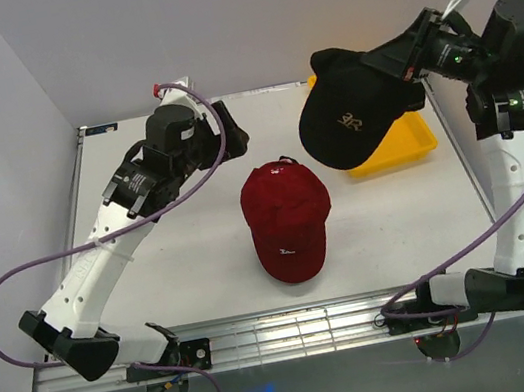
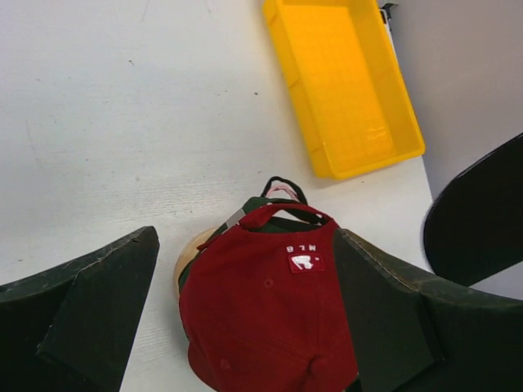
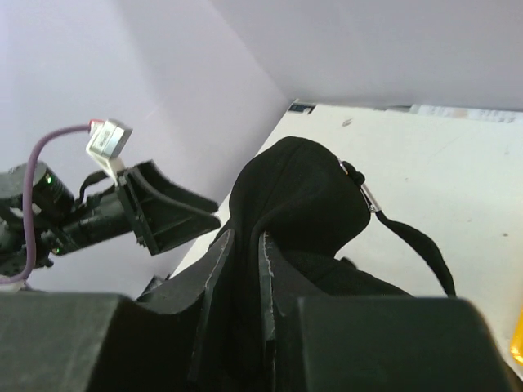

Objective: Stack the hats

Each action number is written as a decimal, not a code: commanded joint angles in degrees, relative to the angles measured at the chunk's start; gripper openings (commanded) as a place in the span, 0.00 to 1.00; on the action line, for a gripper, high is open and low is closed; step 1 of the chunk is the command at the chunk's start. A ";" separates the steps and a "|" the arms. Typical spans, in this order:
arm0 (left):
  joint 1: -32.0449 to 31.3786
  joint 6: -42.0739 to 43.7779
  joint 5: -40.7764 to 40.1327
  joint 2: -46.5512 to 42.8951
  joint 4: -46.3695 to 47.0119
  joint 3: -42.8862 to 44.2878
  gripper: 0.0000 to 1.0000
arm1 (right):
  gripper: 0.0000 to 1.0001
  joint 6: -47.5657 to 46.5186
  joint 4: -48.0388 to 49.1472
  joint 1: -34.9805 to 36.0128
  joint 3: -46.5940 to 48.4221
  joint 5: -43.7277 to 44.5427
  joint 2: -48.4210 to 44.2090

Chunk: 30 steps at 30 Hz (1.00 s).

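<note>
A red cap (image 1: 287, 218) sits at the table's middle on top of a stack; in the left wrist view the red cap (image 2: 270, 310) covers a dark green cap edge (image 2: 255, 204), a sliver of pink (image 2: 282, 191) and a beige cap's edge. My left gripper (image 1: 232, 140) is open and empty, behind and left of the stack; its fingers (image 2: 98, 302) straddle the cap in the wrist view. My right gripper (image 1: 376, 62) is shut on a black cap (image 1: 345, 120), held in the air over the tray's left end; the fabric (image 3: 286, 204) is pinched between its fingers (image 3: 274, 278).
A yellow tray (image 1: 405, 142) lies at the back right of the table, also in the left wrist view (image 2: 343, 82). White walls close the left, back and right sides. Purple cables loop beside both arms.
</note>
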 commanded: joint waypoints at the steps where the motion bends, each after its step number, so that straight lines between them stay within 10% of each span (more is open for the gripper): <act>1: -0.08 -3.08 2.36 -4.01 0.12 2.19 0.98 | 0.08 -3.24 -7.16 10.14 5.78 2.99 -0.03; 30: -0.17 -6.51 2.01 -12.10 -2.61 -2.11 0.98 | 0.08 -5.62 -12.20 48.93 -5.01 30.25 -0.28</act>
